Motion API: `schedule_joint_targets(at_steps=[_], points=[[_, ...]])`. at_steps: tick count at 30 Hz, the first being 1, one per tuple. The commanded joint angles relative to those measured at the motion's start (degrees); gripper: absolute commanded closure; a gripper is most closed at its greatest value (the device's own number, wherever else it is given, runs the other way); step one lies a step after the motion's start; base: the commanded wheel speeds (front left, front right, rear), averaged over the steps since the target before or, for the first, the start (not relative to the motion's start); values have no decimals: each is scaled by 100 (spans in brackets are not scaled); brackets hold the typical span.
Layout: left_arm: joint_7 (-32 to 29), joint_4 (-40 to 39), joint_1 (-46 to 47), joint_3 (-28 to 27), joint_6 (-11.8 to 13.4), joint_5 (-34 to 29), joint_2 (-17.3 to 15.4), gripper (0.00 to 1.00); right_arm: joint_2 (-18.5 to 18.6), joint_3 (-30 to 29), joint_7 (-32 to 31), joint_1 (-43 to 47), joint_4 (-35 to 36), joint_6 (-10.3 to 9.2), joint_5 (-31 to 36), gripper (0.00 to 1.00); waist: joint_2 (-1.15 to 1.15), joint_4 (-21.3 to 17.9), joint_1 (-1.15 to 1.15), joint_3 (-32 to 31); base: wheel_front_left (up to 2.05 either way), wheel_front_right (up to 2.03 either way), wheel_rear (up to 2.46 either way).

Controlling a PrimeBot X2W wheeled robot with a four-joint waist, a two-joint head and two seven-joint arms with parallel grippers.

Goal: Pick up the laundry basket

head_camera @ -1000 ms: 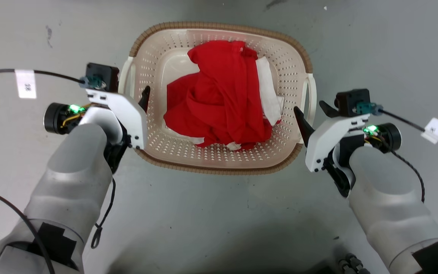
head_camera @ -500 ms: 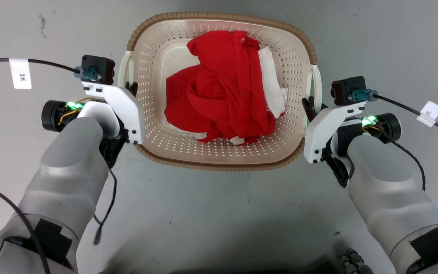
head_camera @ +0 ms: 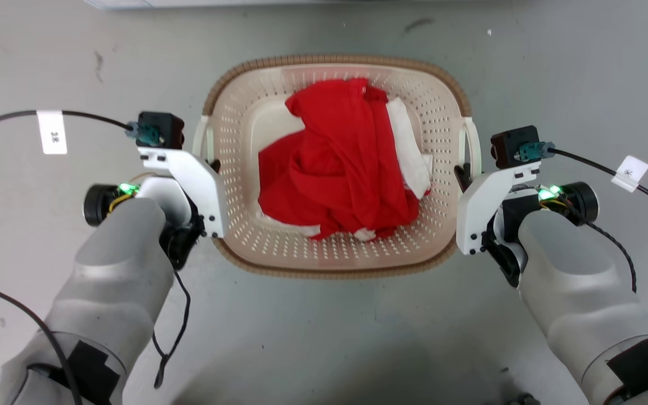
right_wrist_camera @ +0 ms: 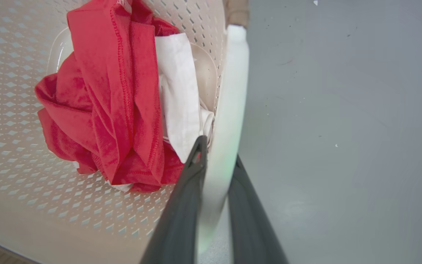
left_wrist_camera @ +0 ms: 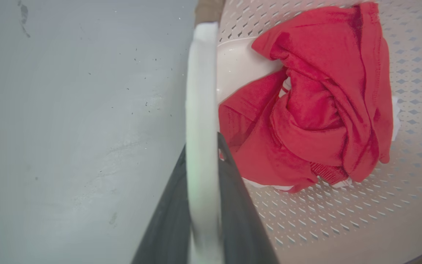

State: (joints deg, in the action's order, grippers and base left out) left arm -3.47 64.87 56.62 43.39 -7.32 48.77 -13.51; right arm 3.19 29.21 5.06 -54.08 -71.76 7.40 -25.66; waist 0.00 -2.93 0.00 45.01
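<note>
Cream plastic laundry basket point(head_camera: 335, 274) w/ red clothes point(head_camera: 346, 169) sits btwn both grippers. L gripper point(head_camera: 215, 166) pinches white handle point(left_wrist_camera: 200, 91) btwn its fingers; R gripper point(head_camera: 461, 170) pinches opp. handle point(right_wrist_camera: 233, 91) likewise. Grasp looks done; lift off floor point(head_camera: 324, 337) prob. yet to do.

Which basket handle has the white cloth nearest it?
The right handle, held by the right gripper: the white cloth lies just inside it, while the left handle has red cloth nearest.
</note>
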Motion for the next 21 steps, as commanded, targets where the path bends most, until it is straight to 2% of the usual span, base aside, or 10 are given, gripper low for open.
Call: schedule_joint_targets(at_steps=[1, 12, 21], points=[[-57, -31, -82, 68, -27, 119, 133, 100, -59, 46, -55, 15, -25, 16, -5, 100, 0, 88, 0, -241, 0, 0, 0], [-392, 80, -479, 364, -42, 688, 335, 100, -86, 272, -789, 431, -95, 22, -381, 100, 0, 210, 0, -1271, 0, 0, 0], [-1035, 211, -728, 538, -41, 1096, 295, 100, -83, 478, -1641, 677, -48, 22, -821, 100, 0, 224, 0, -2156, 0, 0, 0]])
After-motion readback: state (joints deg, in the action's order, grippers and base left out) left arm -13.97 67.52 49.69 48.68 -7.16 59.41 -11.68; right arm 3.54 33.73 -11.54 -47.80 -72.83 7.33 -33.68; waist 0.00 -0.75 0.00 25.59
